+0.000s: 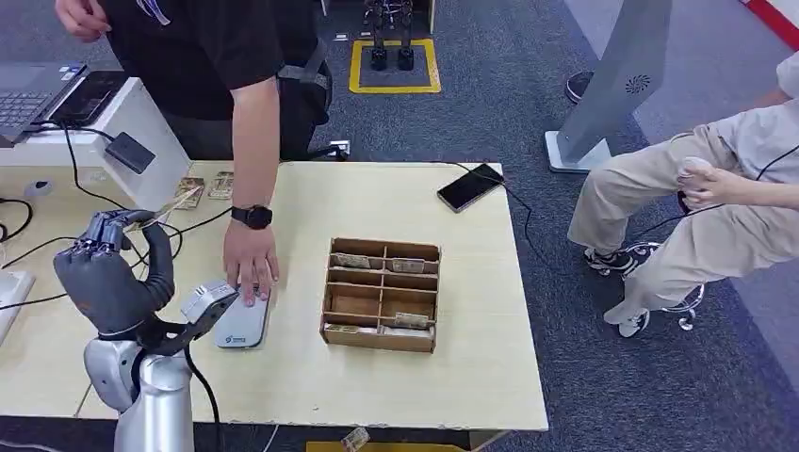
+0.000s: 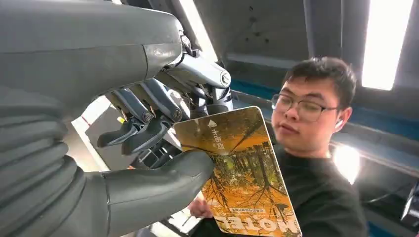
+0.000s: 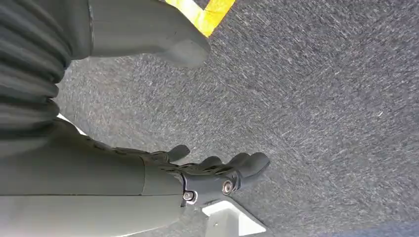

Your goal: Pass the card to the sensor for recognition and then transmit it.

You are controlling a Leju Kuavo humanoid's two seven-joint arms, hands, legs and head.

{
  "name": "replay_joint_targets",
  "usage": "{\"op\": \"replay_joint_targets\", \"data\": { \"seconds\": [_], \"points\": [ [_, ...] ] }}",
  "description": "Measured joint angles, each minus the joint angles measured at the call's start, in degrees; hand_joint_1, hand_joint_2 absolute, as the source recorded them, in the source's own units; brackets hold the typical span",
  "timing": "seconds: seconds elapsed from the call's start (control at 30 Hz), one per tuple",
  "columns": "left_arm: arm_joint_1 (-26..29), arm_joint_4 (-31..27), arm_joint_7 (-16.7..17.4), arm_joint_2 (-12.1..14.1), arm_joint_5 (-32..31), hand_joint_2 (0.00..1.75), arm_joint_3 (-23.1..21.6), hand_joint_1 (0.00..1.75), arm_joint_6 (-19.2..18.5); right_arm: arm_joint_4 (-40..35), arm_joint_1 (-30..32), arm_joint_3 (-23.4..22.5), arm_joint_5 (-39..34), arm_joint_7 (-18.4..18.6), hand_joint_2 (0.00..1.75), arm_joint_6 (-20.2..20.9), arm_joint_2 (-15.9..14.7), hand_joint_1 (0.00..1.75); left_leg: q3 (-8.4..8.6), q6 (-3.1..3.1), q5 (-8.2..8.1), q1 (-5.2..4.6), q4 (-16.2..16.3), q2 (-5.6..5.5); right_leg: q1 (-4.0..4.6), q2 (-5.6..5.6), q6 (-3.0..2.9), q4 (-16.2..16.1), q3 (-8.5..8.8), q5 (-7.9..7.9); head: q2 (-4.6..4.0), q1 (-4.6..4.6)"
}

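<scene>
**Card held aloft, sensor waiting on the table**

Head view, lower left of the frame: the left hand (image 1: 104, 273) is raised above the table (image 1: 471, 377), pinching a card (image 1: 177, 201) that sticks out toward the upper right of the hand. Left wrist view: the card (image 2: 242, 173), printed with an orange forest scene, is clamped between the thumb and the darker fingers (image 2: 148, 133) at one corner, most of its face free. Centre-left of the head view, a person's hand (image 1: 251, 266) rests on the grey sensor (image 1: 240, 325), with a wooden tray (image 1: 382, 294) just to its right. Right wrist view: the right hand (image 3: 212, 173) hangs over carpet, fingers loosely curled, holding nothing.

The card looks thin, light, stiff and glossy, so likely slippery. A corner pinch probably suits it, since it leaves the flat face clear for the sensor, though a small bump could swivel it in the grip.
</scene>
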Motion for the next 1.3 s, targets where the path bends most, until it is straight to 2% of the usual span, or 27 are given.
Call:
{"op": "replay_joint_targets", "data": {
  "seconds": [0.33, 0.4, 0.57, 1.03, 1.3],
  "points": [
    [2.1, 5.7, 0.0, 0.1, -4.0, 1.75, 2.0, 1.75, 0.0, 0.0, 0.6, 0.0, -2.6, -0.8, 1.75, 0.0, -0.1, 0.00, -0.02, 0.00, 0.00, 0.00, 0.0, -0.01, 0.00, -0.02, 0.00, 0.0, 0.00, 0.00, 0.00, 0.00],
    [2.6, 7.5, 0.2, 0.6, -3.1, 1.75, 2.2, 1.75, 0.0, 0.0, 0.6, 0.0, -2.9, -0.8, 1.75, 0.0, -0.1, 0.00, 0.00, 0.00, 0.00, 0.00, 0.0, -0.01, 0.00, -0.01, 0.00, 0.0, 0.00, 0.00, 0.00, 0.00],
    [4.6, 11.1, 0.1, 0.5, -6.4, 1.75, 2.9, 1.75, 0.0, 0.0, 0.6, 0.0, -3.6, -0.9, 1.75, 0.0, -0.1, 0.00, -0.02, 0.00, -0.01, -0.01, 0.0, -0.02, 0.00, -0.02, 0.00, 0.0, -0.01, -0.01, 0.00, 0.00],
    [5.2, 21.0, 0.1, 0.5, -9.2, 1.75, 5.5, 1.75, 0.0, -0.1, 0.7, 0.0, -4.9, -1.8, 1.75, 0.0, -0.1, 0.00, -0.01, 0.00, 0.00, 0.00, 0.0, -0.02, 0.00, -0.02, 0.00, 0.0, -0.01, 0.00, 0.00, 0.02],
    [5.3, 23.8, 0.0, 0.5, -9.7, 1.75, 6.5, 1.75, 0.0, -0.1, 0.7, 0.0, -4.9, -2.0, 1.75, 0.0, -0.1, 0.00, -0.01, 0.00, 0.00, 0.00, 0.0, -0.02, 0.00, -0.02, 0.00, 0.0, -0.01, 0.00, 0.00, 0.02]
  ]
}}
